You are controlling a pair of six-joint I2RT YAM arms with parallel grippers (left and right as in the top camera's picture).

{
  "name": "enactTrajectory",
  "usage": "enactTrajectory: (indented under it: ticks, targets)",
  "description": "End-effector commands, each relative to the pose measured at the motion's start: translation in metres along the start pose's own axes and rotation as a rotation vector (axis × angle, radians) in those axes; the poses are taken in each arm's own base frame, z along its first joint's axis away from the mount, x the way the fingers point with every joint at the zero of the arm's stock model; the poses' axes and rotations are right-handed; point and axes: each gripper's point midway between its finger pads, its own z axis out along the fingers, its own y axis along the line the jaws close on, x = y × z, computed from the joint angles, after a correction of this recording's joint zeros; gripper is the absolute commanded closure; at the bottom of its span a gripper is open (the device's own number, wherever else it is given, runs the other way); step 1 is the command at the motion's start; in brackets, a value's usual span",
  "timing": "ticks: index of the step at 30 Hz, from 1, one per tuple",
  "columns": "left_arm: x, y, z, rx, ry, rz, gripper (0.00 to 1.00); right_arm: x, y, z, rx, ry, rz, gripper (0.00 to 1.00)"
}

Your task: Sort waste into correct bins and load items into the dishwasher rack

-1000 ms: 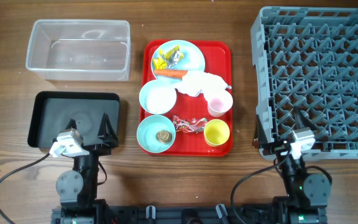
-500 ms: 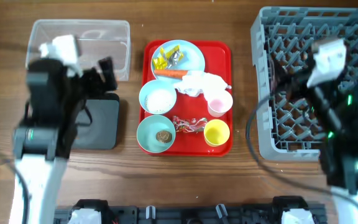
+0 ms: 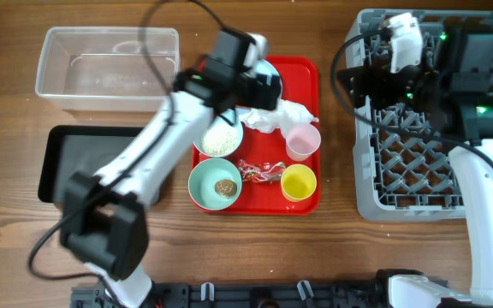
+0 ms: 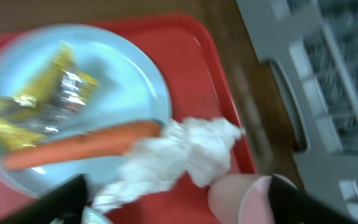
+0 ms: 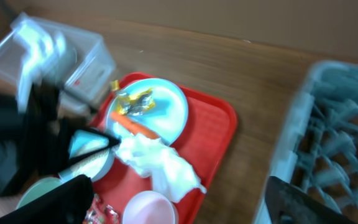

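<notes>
My left gripper (image 3: 259, 88) is open and empty, hovering over the light blue plate (image 4: 117, 74) at the back of the red tray (image 3: 311, 77). The plate holds yellow wrappers (image 4: 61, 93) and an orange carrot piece (image 4: 86, 144). The crumpled white napkin (image 4: 179, 155) lies beside it, close below the open fingers, with the pink cup (image 4: 238, 196) next to it. My right gripper (image 3: 362, 84) is open and empty, raised over the left side of the grey dishwasher rack (image 3: 366, 197). In the right wrist view the napkin (image 5: 160, 165) and pink cup (image 5: 148, 208) lie below.
The tray also holds a light blue bowl of rice (image 3: 219, 137), a teal bowl with a brown lump (image 3: 215, 184), red wrappers (image 3: 259, 169) and a yellow cup (image 3: 298, 181). The clear tub (image 3: 108, 68) and black tray (image 3: 75, 158) stand at the left.
Both arms moved away from the front edge. The left arm swung right over the red tray's plate. The right arm lifted over the rack's left side.
</notes>
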Motion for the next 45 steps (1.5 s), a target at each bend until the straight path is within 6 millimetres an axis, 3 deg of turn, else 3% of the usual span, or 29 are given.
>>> enactTrajectory:
  ticks: [1,4,6,9,12,16,17,23,26,29,32,36,39,45]
  targets:
    - [0.031,-0.033,0.034,0.044,0.098,-0.001,0.31,-0.001,-0.038,-0.028,0.165,-0.021,0.144,0.12]
    - [0.038,-0.044,0.040,0.044,0.111,-0.020,0.32,0.014,-0.055,-0.036,0.208,0.018,0.199,0.18]
    - [0.047,-0.045,0.047,0.036,0.138,-0.046,0.38,0.017,-0.063,-0.040,0.226,0.021,0.220,0.19]
    - [0.064,-0.049,0.062,0.029,0.186,-0.047,0.41,0.020,-0.067,-0.042,0.244,0.029,0.226,0.20]
    - [0.075,-0.054,0.066,0.027,0.216,-0.035,0.50,0.024,-0.068,-0.041,0.249,0.043,0.233,0.21]
    - [0.083,-0.054,0.065,0.011,0.244,-0.030,0.82,0.025,-0.068,-0.041,0.251,0.046,0.235,0.22]
    - [0.083,-0.051,0.065,-0.008,0.240,-0.029,0.96,0.025,-0.068,-0.041,0.251,0.046,0.235,0.23]
    - [0.079,-0.042,0.062,-0.044,0.230,-0.041,0.96,0.028,-0.070,-0.038,0.250,0.056,0.264,0.30]
    - [0.049,-0.052,0.026,0.104,0.208,-0.106,0.96,0.025,-0.059,-0.034,0.180,0.047,0.274,0.31]
    - [-0.002,-0.053,-0.035,0.356,0.116,-0.183,0.96,0.013,-0.034,-0.030,0.020,0.010,0.257,0.30]
    - [-0.029,-0.044,-0.092,0.680,0.086,-0.232,0.96,0.002,-0.004,-0.023,-0.210,-0.027,0.212,0.20]
    - [-0.041,-0.030,-0.118,0.828,0.065,-0.254,0.96,-0.014,0.034,-0.020,-0.572,-0.105,0.161,0.12]
    - [-0.047,-0.043,-0.133,0.937,0.042,-0.183,0.96,-0.021,0.058,-0.015,-0.835,-0.144,0.134,0.09]
    - [-0.050,-0.044,-0.134,0.940,0.027,-0.171,0.96,-0.014,0.093,0.006,-1.014,-0.104,0.092,0.05]
